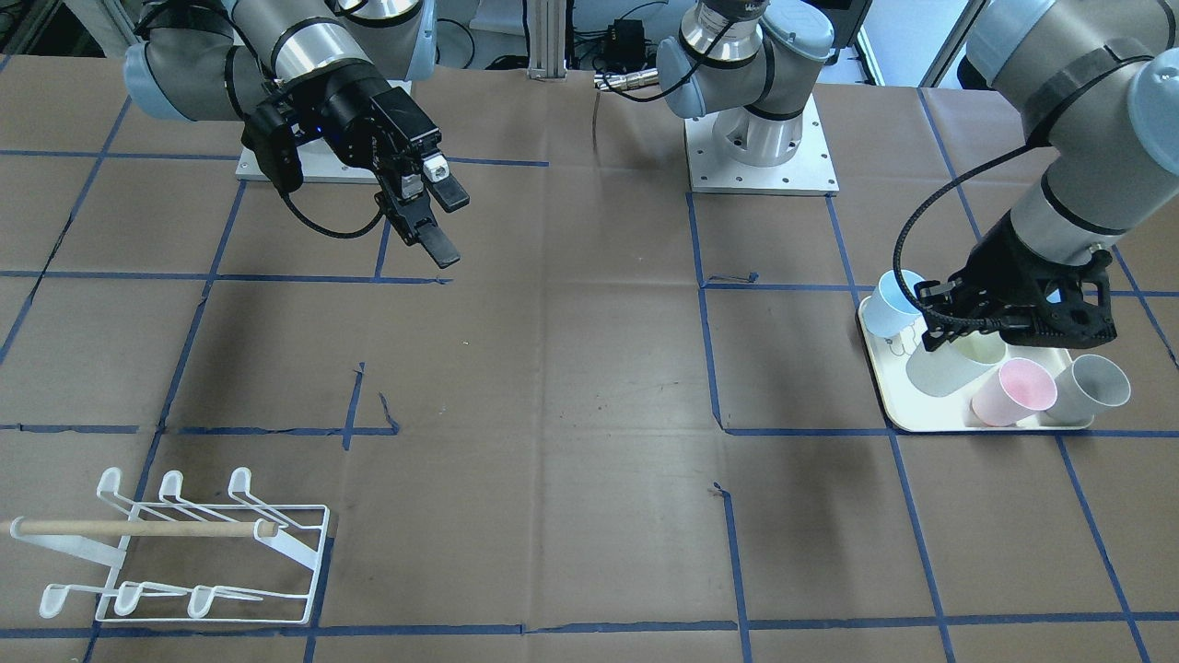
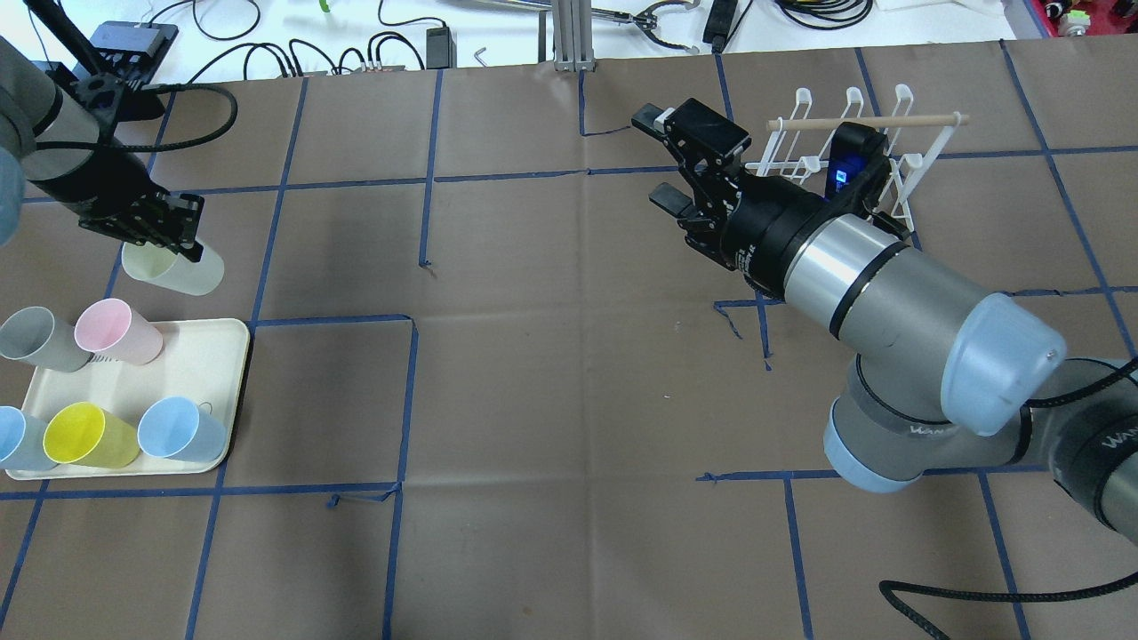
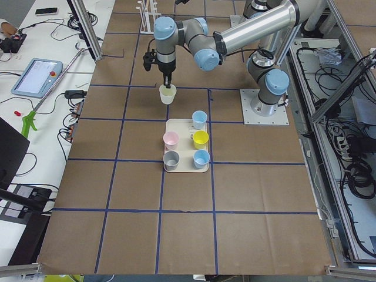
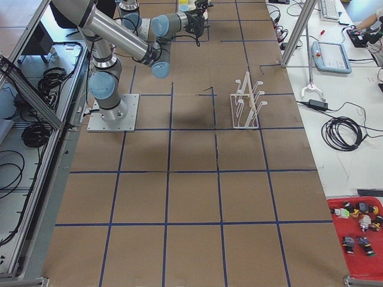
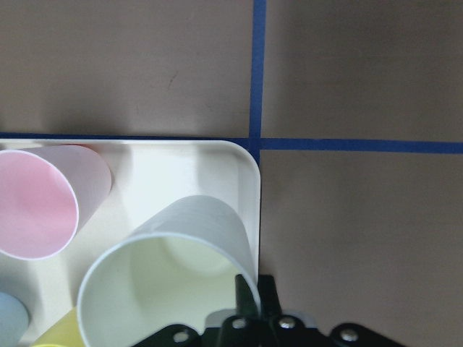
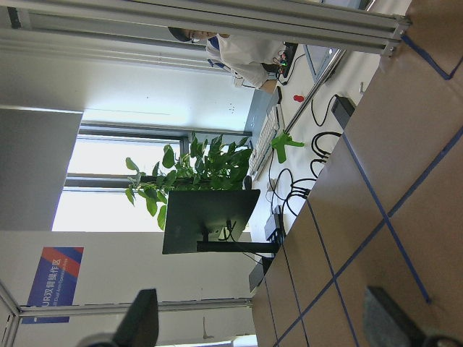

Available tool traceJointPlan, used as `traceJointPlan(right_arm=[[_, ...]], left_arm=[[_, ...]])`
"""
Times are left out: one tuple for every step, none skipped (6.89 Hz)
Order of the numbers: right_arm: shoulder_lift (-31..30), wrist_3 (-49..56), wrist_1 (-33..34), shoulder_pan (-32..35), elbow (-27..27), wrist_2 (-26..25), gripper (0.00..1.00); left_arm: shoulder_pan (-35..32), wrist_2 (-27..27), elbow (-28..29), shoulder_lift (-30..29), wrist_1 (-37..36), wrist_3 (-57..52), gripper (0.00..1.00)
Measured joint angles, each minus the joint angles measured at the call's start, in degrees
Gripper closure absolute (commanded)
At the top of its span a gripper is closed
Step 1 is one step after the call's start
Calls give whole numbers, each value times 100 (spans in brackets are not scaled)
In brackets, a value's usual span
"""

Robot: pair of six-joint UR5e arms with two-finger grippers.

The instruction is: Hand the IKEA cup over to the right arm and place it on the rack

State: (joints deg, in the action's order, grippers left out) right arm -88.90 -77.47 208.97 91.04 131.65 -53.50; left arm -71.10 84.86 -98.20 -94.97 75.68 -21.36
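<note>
My left gripper (image 2: 184, 252) is shut on the rim of a pale cream IKEA cup (image 2: 173, 270), one finger inside it and one outside. The cup (image 1: 944, 368) hangs tilted over the far corner of the cream tray (image 1: 898, 405). In the left wrist view the fingers (image 5: 249, 293) pinch the cup's wall (image 5: 195, 231). The right arm's gripper (image 2: 656, 157) is open and empty, held in the air over the table's middle, far from the cup. The white wire rack (image 2: 853, 142) with its wooden dowel stands behind the right gripper and holds no cups.
The tray (image 2: 213, 356) carries a grey cup (image 2: 40, 338), a pink cup (image 2: 116, 331), a yellow cup (image 2: 89, 436) and two blue cups (image 2: 178, 429). Blue tape lines cross the brown table. Cables and gear lie along its far edge. The right wrist view shows a person (image 6: 242, 61) beyond the table.
</note>
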Motion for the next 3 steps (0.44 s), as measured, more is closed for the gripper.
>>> traceJointPlan(right_arm=[[3,-106,91,0,1,-63,0],[12,-145,120,1,1,-87,0],[51,-158,133,1,1,-92,0]], left_arm=[[-224,-502,52,56,23,89,100],[-378,-1044,43,134,20,172,100],[-475,-1681,-13,280,-9,193,100]])
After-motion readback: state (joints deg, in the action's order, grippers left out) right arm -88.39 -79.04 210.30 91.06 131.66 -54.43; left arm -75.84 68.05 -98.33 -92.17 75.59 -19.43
